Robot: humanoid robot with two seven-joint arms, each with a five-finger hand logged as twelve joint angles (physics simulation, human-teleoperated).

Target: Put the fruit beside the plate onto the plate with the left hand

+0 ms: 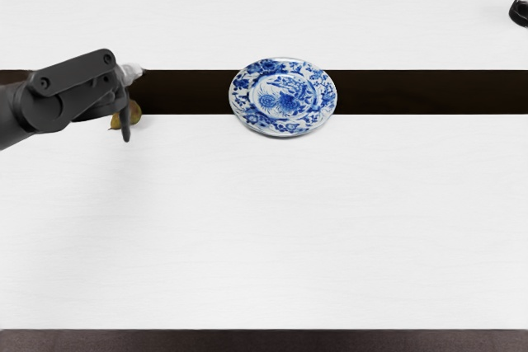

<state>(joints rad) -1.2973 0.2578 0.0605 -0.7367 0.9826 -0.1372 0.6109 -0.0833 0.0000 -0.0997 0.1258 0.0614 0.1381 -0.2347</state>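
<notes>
A blue-and-white patterned plate (pixel 283 96) lies in the upper middle of the table, straddling a dark stripe. To its left a small yellow-brown fruit (pixel 134 114) shows only as a sliver, mostly hidden behind my left hand (pixel 122 100). The left arm comes in from the left edge, dark grey, and its hand sits right over the fruit. Whether the hand holds the fruit cannot be seen from this view. The fruit is well apart from the plate, roughly a plate's width to its left.
A dark band (pixel 412 92) runs across the white table (pixel 264 228) behind the plate. A dark glassy object (pixel 520 7) stands at the far right edge near the top.
</notes>
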